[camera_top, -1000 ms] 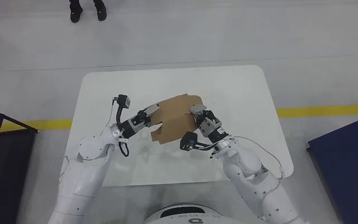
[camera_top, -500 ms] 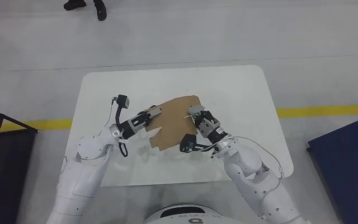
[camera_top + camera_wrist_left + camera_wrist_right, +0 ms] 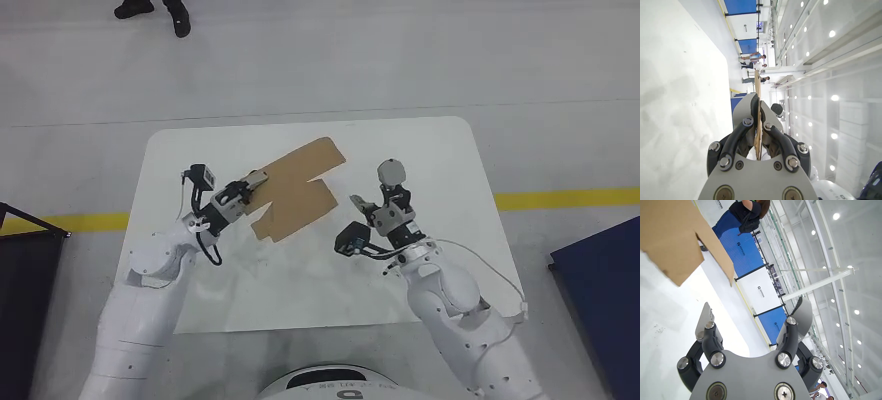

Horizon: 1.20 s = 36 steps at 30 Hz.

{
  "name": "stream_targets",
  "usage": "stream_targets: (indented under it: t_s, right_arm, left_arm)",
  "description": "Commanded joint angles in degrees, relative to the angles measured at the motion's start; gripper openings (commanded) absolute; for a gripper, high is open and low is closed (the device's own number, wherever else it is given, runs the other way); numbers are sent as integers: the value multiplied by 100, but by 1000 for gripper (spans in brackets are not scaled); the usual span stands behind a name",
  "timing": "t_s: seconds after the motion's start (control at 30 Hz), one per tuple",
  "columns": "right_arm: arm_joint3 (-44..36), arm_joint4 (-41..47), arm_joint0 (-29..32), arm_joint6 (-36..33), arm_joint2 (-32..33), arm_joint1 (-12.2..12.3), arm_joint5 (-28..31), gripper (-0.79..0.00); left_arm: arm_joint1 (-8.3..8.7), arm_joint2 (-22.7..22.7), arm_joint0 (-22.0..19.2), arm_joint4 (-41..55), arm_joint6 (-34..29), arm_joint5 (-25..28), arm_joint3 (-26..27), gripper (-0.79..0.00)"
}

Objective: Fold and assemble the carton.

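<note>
The brown carton [image 3: 298, 188] is a flat cardboard sheet with notched flaps, held above the middle of the white table [image 3: 430, 160]. My left gripper [image 3: 252, 185] is shut on its left edge; in the left wrist view the carton [image 3: 758, 91] stands edge-on between the black pads [image 3: 754, 108]. My right gripper [image 3: 372, 205] hangs open to the right of the carton, apart from it. In the right wrist view the carton [image 3: 672, 243] lies beyond the open right gripper [image 3: 753, 311].
The table's front half [image 3: 300, 290] is bare white surface. A yellow floor line [image 3: 570, 198] runs past both sides of the table. A dark blue panel [image 3: 605, 280] stands at the right and a black frame [image 3: 20, 270] at the left.
The right gripper let go of the carton and drew back to the right, opening. The left gripper carried the carton left and toward the far side, flattening it out.
</note>
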State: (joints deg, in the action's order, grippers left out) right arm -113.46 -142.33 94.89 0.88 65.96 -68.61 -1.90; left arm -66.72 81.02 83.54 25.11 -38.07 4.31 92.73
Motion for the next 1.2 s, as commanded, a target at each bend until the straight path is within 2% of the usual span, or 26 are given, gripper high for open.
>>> stream_targets:
  t_s: [0.0, 0.07, 0.4, 0.43, 0.5, 0.53, 0.6, 0.63, 0.67, 0.7, 0.77, 0.8, 0.9, 0.97, 1.17]
  right_arm:
    - [-58, -101, 85, 138, -26, 15, 71, 0]
    - [-90, -188, 139, 165, -22, 24, 137, 0]
    - [-106, -208, 154, 143, -12, 26, 161, 0]
    - [-106, -208, 154, 143, -12, 26, 161, 0]
    - [-106, -208, 154, 143, -12, 26, 161, 0]
    - [-106, -208, 154, 143, -12, 26, 161, 0]
    - [-120, -110, 154, 162, -22, 21, 158, 0]
    - [-132, -9, 152, 210, -37, 17, 193, 0]
    - [-133, 97, 145, 277, -55, 15, 264, 0]
    - [-114, 245, 128, 356, -92, 10, 358, 0]
    - [24, 351, 5, 421, -139, 1, 525, 0]
    - [69, 427, -48, 444, -186, -9, 594, 0]
    - [104, 752, -180, 482, -244, -36, 685, 0]
    - [52, 1257, -196, 462, -221, -56, 807, 0]
    - [52, 1257, -196, 462, -221, -56, 807, 0]
  left_arm:
    - [10, -15, -58, -330, 137, -26, 13, -785]
    - [53, -58, -125, -1484, 355, 170, 168, -785]
    - [41, -48, -111, -1313, 454, 170, 195, -785]
    - [16, -77, -62, -803, 447, -65, 168, -785]
    - [-50, -40, -88, 832, 276, -773, 106, -785]
    - [-88, -8, -120, 1969, 241, -1611, -126, -785]
    - [-125, 91, -271, 3035, 280, -2267, -364, -785]
    - [-139, 41, -302, 3367, 560, -2853, -636, -785]
    - [-167, -93, -405, 4001, 589, -3778, -819, -785]
    - [-206, -20, -513, 4766, 643, -4062, -1091, -785]
    - [-261, -158, -722, 5436, 1067, -4688, -1433, -785]
    - [-306, -193, -804, 6090, 1069, -4967, -1618, -785]
    - [-370, -320, -1086, 6981, 1455, -5529, -1886, -785]
    - [-364, -324, -1211, 6892, 1691, -5515, -1797, -785]
    - [-364, -324, -1211, 6892, 1691, -5515, -1797, -785]
